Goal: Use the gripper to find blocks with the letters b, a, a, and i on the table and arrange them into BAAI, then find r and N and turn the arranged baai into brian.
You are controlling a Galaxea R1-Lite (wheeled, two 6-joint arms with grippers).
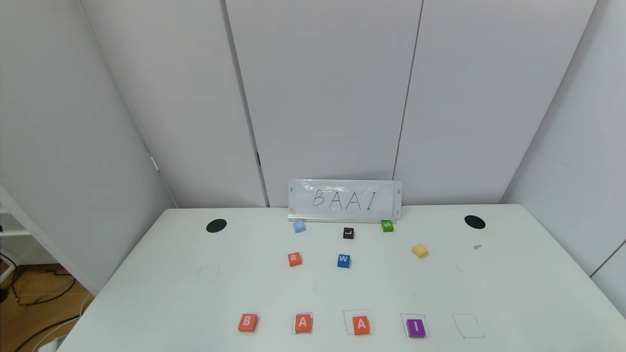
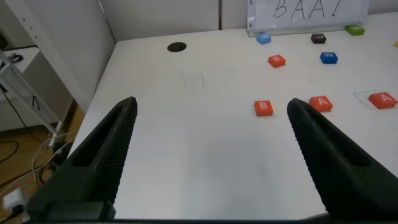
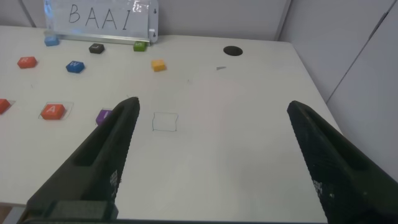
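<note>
On the white table (image 1: 513, 293), a row near the front edge reads B (image 1: 248, 322), A (image 1: 303, 323), A (image 1: 361, 325), all orange-red, then purple I (image 1: 416, 328). The orange-red R (image 1: 294, 259) lies farther back, left of centre. A yellow block (image 1: 419, 251), its letter unreadable, lies back right. Neither gripper shows in the head view. My left gripper (image 2: 212, 106) is open and empty, above the table left of B (image 2: 263, 107). My right gripper (image 3: 214, 106) is open and empty, right of I (image 3: 103, 116).
A blue W (image 1: 344, 260), black L (image 1: 348, 232), green S (image 1: 387, 226) and a light blue block (image 1: 299, 226) lie before a BAAI sign (image 1: 345, 200). An empty drawn square (image 1: 468, 326) sits right of I. Two black spots (image 1: 216, 225) mark the back corners.
</note>
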